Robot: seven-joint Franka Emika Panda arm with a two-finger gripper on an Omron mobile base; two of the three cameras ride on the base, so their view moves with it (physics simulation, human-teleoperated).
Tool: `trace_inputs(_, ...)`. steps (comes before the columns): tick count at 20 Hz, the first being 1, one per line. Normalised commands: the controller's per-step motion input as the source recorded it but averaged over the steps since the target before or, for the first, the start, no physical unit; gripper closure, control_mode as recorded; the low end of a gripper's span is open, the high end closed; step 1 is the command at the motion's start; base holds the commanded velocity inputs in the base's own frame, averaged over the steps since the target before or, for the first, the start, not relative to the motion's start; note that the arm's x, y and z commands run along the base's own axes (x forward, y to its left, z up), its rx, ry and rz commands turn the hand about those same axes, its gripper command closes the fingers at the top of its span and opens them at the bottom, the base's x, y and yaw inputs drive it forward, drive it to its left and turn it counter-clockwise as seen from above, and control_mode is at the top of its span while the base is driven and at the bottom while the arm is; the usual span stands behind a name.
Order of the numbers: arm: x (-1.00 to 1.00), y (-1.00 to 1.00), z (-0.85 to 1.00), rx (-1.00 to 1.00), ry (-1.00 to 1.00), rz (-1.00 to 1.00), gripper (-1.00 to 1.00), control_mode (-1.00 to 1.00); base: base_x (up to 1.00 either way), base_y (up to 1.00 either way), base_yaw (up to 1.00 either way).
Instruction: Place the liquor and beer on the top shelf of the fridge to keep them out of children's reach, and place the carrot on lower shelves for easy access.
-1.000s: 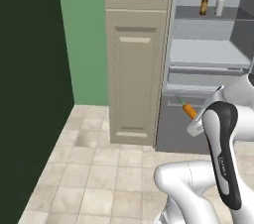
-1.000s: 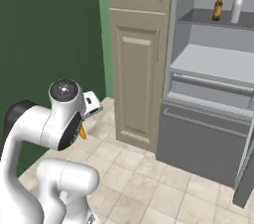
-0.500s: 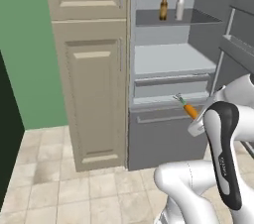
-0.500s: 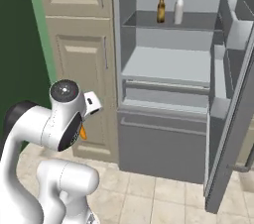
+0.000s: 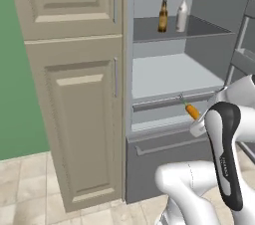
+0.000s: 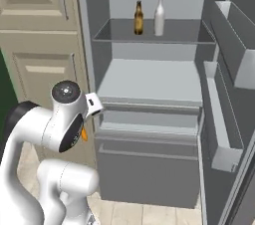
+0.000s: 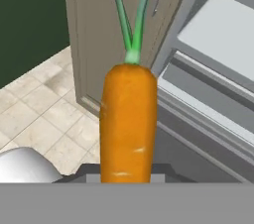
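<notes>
The fridge stands open in front of the robot, its door swung out to the right with deep door bins showing in the right base view. On the top shelf, a flat dark grey panel, the beer and the liquor stand upright side by side, near each other but apart, the brown bottle to the left of the pale one; the left base view shows the same pair, beer left of liquor. Below them a wide pale lower shelf lies bare, and under it sit the grey drawer fronts. The gripper is closed on the carrot, which juts up and to the left from the hand in the left base view, its orange tip and thin green stem set against the front lip of the pale shelf, outside the fridge. In the hand view the carrot rises straight out of the grip (the finger tips themselves show on either side of it), green stem pointing away toward the cabinet edge. To the fridge's left stands a tall beige panelled cabinet, with tiled floor at its foot and a green wall beyond.
</notes>
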Motion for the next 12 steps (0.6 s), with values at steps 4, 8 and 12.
trace_inputs(4,0.00,0.00,0.00,0.00,0.00,0.00,1.00,1.00,0.63,-0.33,-0.11)
trace_inputs(8,0.00,0.00,0.00,0.00,0.00,0.00,1.00,1.00,0.56,-0.51,-0.08)
trace_inputs(12,0.00,0.00,0.00,0.00,0.00,0.00,1.00,1.00,0.51,-0.51,-0.08)
